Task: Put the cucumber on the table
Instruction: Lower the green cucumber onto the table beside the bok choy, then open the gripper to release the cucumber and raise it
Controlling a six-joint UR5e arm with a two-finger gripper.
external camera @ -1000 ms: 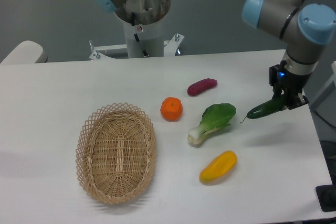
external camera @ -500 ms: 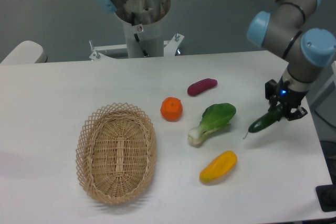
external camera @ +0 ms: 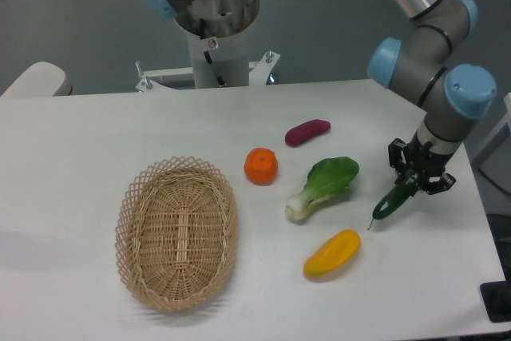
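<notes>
Cucumber (external camera: 393,201) hung tilted in the end effector (external camera: 417,180), near the bench's (external camera: 120,133) right edge, stem end pointing down and toward the front. End effector was clamped on its upper, thicker end. Stem tip looked very close to the bench surface or just touching it; could not tell which.

Handling, judged from looks:
- Small, slim, likely light; no strain on the grip expected.
- Skin dark and glossy, so probably slick. A hold at one end leaves the long free part to swing or pivot between the fingers.
- Body seemed stiff, holding its line with no droop. Thin stem looked like the weak part and could bend if pressed into the bench.
- Round section, so it may roll a little once let go.
- Better hold for any re-grasp would be mid-body, across the narrow width.

Neighbours on the bench: bok choy (external camera: 323,185) just to the left, yellow pepper (external camera: 332,253) toward the front, both apart from the cucumber. Wicker basket (external camera: 176,231) sat well away, toward the front-left.
</notes>
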